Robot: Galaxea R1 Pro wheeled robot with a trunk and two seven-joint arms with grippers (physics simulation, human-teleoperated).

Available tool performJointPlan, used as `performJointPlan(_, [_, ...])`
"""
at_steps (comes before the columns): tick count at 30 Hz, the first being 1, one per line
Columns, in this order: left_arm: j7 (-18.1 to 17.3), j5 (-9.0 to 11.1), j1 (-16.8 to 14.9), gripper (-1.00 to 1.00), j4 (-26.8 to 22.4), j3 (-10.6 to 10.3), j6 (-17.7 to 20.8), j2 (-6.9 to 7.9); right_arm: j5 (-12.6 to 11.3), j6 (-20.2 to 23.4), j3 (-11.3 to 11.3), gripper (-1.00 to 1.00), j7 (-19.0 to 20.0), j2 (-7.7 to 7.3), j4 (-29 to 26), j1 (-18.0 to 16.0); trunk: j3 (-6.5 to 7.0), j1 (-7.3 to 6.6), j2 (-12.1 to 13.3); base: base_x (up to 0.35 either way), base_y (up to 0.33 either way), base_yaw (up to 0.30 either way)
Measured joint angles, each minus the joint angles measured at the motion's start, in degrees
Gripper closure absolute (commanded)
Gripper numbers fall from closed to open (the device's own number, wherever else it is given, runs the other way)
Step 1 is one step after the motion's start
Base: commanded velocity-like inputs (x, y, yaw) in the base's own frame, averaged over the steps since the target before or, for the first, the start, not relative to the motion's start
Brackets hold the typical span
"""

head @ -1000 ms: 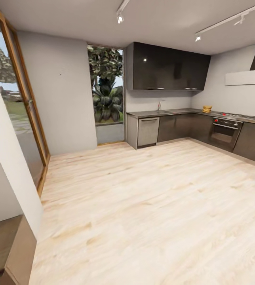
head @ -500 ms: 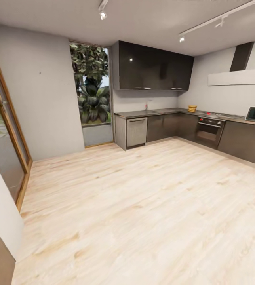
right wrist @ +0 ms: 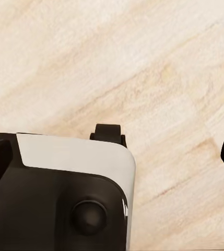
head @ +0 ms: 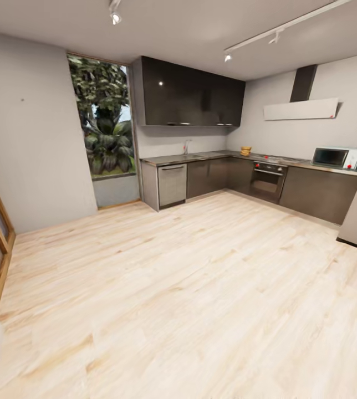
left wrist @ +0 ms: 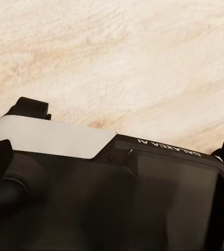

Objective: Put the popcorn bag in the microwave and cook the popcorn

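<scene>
- Head view: kitchen seen from across a wide light wood floor point(head: 189, 288). L-shaped run of dark cabinets carries the grey worktop point(head: 212, 155) along the far wall and right wall.
- Popcorn bag point(head: 245, 150), small and tan-yellow, sits on the worktop nr the corner, just left of the gas hob point(head: 278, 159); built-in oven point(head: 267, 180) w/ red knobs is below the hob.
- Microwave point(head: 338, 157) stands on the worktop at the right end, well apart from the bag; dark window, white panel. Door looks closed.
- White slanted hood point(head: 300, 109) hangs above the hob; dark wall cabinets point(head: 187, 93) to its left; steel dishwasher front point(head: 172, 184) at the run's left end; tall window point(head: 102, 119) w/ plants beyond.
- Left wrist view: left end effector point(left wrist: 127, 117) over bare wood floor; two black fingertips, one at point(left wrist: 31, 107), stand far apart, so it is released, holding nothing.
- Right wrist view: right end effector point(right wrist: 169, 144) likewise over floor; fingertips, one at point(right wrist: 109, 132), spread wide, released, nothing between them.
</scene>
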Motion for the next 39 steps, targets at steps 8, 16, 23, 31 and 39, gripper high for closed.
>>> performJointPlan(8, [-0.02, 0.07, 0.0, -1.0, -0.06, 0.0, 0.22, -0.15, 0.0, 0.01, 0.0, -1.0, 0.0, 0.0, 0.0, 0.0, 0.0, 0.0, 0.0, 0.0, 0.0, -0.24])
performJointPlan(16, [-0.02, 0.09, 0.01, -1.0, 0.0, 0.01, 0.34, -0.01, 0.0, 0.12, 0.0, -1.0, 0.0, 0.0, 0.0, -0.01, 0.0, -0.03, 0.0, 0.118, 0.0, -0.06])
performJointPlan(23, [-0.02, 0.09, 0.01, -1.0, 0.02, 0.0, 0.44, 0.09, 0.08, 0.12, 0.0, -1.0, 0.06, 0.0, 0.0, -0.01, 0.0, -0.03, 0.0, 0.315, 0.0, 0.0])
performJointPlan(31, [-0.02, 0.05, 0.01, -1.0, 0.02, 0.0, 0.45, 0.18, 0.09, 0.06, 0.0, -1.0, 0.05, -0.02, -0.01, -0.01, 0.0, -0.03, 0.0, 0.321, 0.0, 0.0])
performJointPlan(39, [0.06, 0.05, 0.01, -1.0, 0.02, 0.0, 0.45, 0.22, 0.08, 0.12, 0.0, -1.0, 0.0, -0.01, 0.0, -0.01, 0.0, -0.03, 0.0, 0.323, 0.0, 0.0])
